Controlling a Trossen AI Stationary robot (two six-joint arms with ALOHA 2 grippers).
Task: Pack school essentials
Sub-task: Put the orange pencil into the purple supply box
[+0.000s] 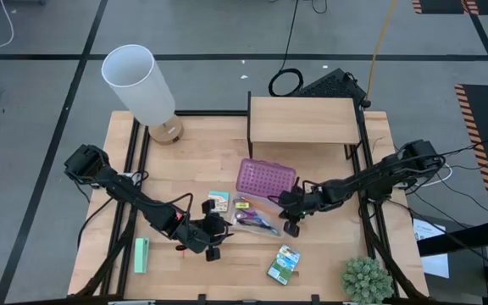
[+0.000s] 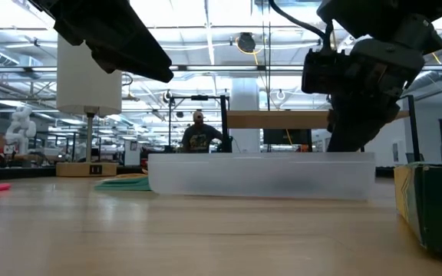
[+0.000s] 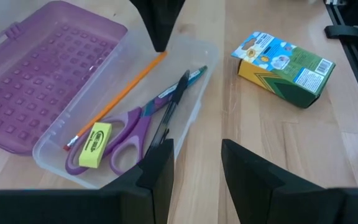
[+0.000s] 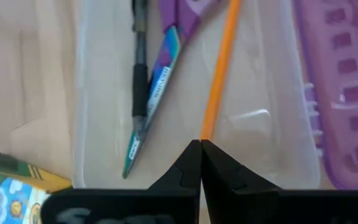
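1. Orange pencil (image 4: 219, 68): thin, light, stiff and smooth, so likely to roll or slip. A pinch mid-shaft looks safer than one at an end. It lies slantwise in the clear case (image 3: 188, 115), centre of the left wrist view, pink eraser end toward the lower left.
2. Purple-handled scissors (image 3: 126, 134): rigid, the heaviest piece of the set. They lie flat in the case beside a black pen (image 4: 140, 62). A small yellow eraser (image 3: 95, 137) rests against the handles.
3. Crayon box (image 3: 284, 62): light card, crushable, best taken across its narrow sides. It sits on the table in the upper right of the left wrist view, well apart from the case, not yet packed.
4. A small colourful pack (image 1: 218, 201) lies just left of the case in the high view, also outside it.
5. Purple lid (image 3: 39, 68): folded open flat, upper left of the left wrist view.
6. Right gripper (image 4: 200, 149): fingers pressed together, pinching nothing, tips at the pencil's near end over the case.
7. Left gripper (image 3: 194, 165): fingers spread, empty, beside the case's long edge.
8. Mint-green block (image 1: 141, 254): far lower left of the high view.
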